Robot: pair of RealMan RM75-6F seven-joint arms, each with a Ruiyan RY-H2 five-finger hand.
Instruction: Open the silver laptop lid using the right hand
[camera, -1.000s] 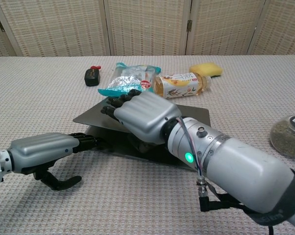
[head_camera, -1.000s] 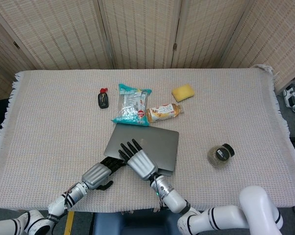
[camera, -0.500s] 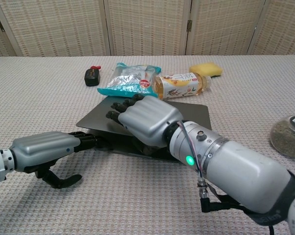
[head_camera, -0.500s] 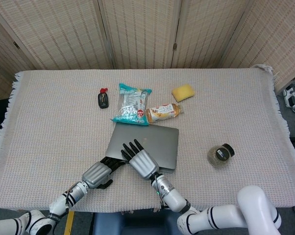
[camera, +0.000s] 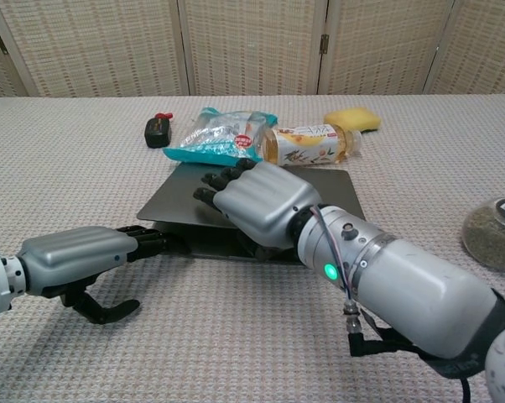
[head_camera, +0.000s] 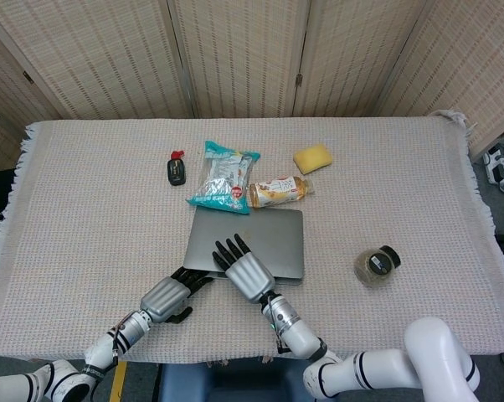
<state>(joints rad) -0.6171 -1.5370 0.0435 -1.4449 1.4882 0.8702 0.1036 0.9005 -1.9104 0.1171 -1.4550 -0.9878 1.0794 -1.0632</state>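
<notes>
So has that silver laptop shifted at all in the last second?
Yes. The silver laptop has swung round under the right hand: its far edge now runs nearly parallel to the table edge, up against the bottle.

A teal snack bag (head_camera: 223, 177) lies near the middle of the cloth-covered table (head_camera: 84, 218), with a small black device with a red tip (head_camera: 176, 169) well apart at its 9 o'clock. A plastic drink bottle (head_camera: 278, 191) lies on its side just beside the bag at 3 o'clock, and a yellow sponge (head_camera: 313, 157) sits near the bottle at 1 o'clock. A glass jar with a black lid (head_camera: 375, 265) rests on its side well apart from the bottle at 4 o'clock, and woven folding screens (head_camera: 235, 54) stand behind the table at 12 o'clock.
</notes>
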